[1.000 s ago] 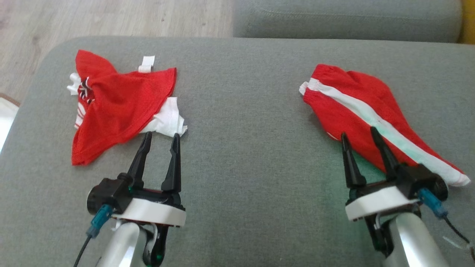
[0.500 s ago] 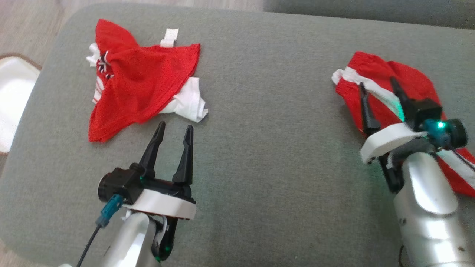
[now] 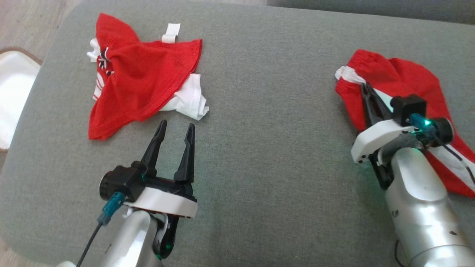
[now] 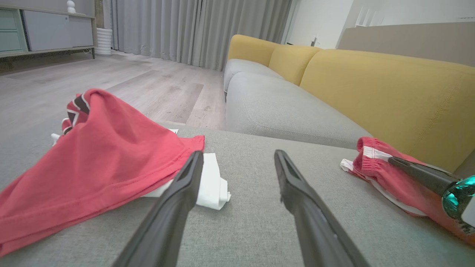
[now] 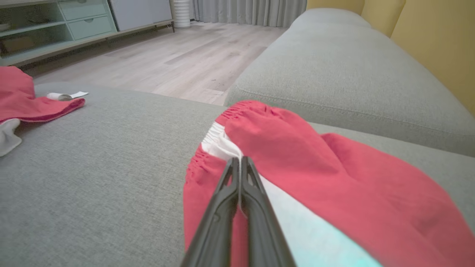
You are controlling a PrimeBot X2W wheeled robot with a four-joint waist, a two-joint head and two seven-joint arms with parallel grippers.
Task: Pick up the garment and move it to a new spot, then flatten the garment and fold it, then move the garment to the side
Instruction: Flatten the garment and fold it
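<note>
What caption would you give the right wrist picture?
Right pincer shut on red shorts at the white stripe, grey cushion below.

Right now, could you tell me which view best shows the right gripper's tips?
The right wrist view: the right gripper, fingers together, presses the red shorts at the white stripe. Head view shows it from behind; left wrist view, side-on.

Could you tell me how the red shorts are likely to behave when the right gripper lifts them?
Probably floppy: the red shorts lie in rumpled folds, so they should drape from the right gripper. Likely light: thin cloth. Pinched at one point near the waistband, the far end may drag.
</note>
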